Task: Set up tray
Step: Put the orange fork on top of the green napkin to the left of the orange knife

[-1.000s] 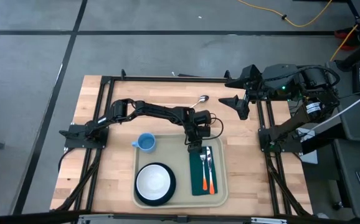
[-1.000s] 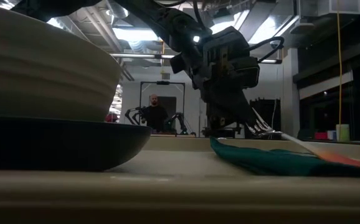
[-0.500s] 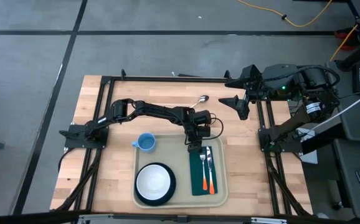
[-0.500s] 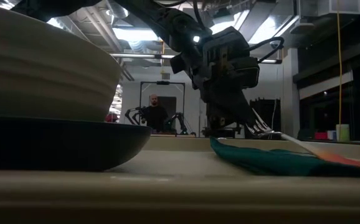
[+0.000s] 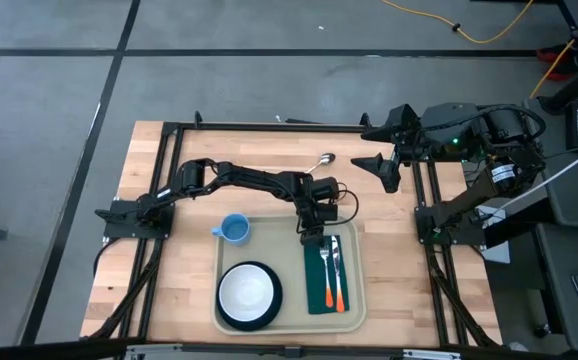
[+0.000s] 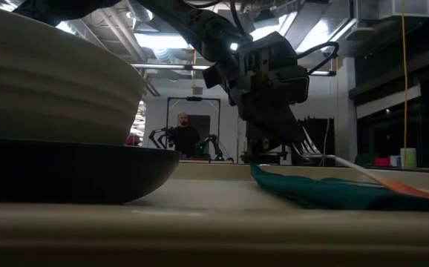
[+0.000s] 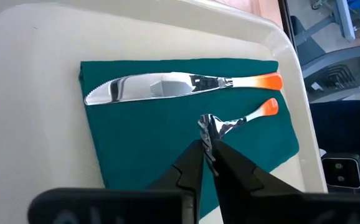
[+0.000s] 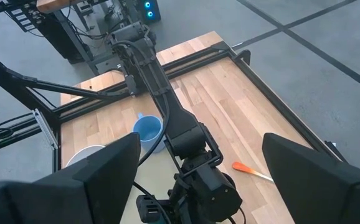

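The tray (image 5: 291, 318) lies at the table's near edge, between the arms, and carries a plate with bowl (image 5: 248, 296) and a green napkin (image 5: 328, 275). The left gripper (image 7: 207, 151) is pressed together on the fork (image 7: 236, 120), probably to lay it beside the knife (image 7: 167, 86). The right gripper (image 5: 379, 170) waits spread beside the table. The fork's tines are hidden behind the fingers.

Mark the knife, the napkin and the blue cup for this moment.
knife (image 7: 167, 86): left wrist view, on the middle of the blade.
napkin (image 7: 142, 134): left wrist view, on bare green cloth below the knife.
blue cup (image 5: 234, 229): high view, on the cup's open top.
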Available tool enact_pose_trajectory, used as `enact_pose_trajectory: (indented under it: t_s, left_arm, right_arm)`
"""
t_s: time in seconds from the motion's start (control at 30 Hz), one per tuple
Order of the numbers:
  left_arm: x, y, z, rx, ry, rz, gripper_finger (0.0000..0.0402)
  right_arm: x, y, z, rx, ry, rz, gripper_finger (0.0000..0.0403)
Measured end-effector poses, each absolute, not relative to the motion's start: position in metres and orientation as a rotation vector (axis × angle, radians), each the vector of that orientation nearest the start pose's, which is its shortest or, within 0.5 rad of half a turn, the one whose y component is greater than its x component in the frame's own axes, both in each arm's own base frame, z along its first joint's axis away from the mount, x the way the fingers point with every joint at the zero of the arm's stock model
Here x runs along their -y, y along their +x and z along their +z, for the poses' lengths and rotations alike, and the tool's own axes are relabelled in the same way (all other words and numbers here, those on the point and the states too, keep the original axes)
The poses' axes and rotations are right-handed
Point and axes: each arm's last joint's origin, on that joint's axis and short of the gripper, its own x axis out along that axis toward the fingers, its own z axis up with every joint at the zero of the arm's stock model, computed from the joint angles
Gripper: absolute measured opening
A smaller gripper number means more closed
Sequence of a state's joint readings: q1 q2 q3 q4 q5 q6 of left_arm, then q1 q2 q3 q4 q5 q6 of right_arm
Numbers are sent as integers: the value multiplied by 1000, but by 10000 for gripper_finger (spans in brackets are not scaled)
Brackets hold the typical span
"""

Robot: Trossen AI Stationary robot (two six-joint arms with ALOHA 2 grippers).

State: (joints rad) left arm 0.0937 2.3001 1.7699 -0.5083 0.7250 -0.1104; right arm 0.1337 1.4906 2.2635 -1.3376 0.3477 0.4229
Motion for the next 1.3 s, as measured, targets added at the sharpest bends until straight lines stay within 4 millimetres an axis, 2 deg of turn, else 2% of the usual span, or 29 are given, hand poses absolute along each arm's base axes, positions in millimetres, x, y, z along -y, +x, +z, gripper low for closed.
enact_pose_trajectory:
  t_s: [0.97, 1.1, 1.3]
  left_arm:
    - [-26, 483, 151, -990, -492, -541, 34]
    - [-26, 483, 151, -989, -493, -542, 49]
    - [-26, 483, 151, -989, -493, -542, 92]
  right_arm:
    - [-19, 212, 530, -494, 278, -320, 341]
    - [-19, 212, 530, -494, 278, -320, 341]
    - [-19, 212, 530, -494, 278, -320, 341]
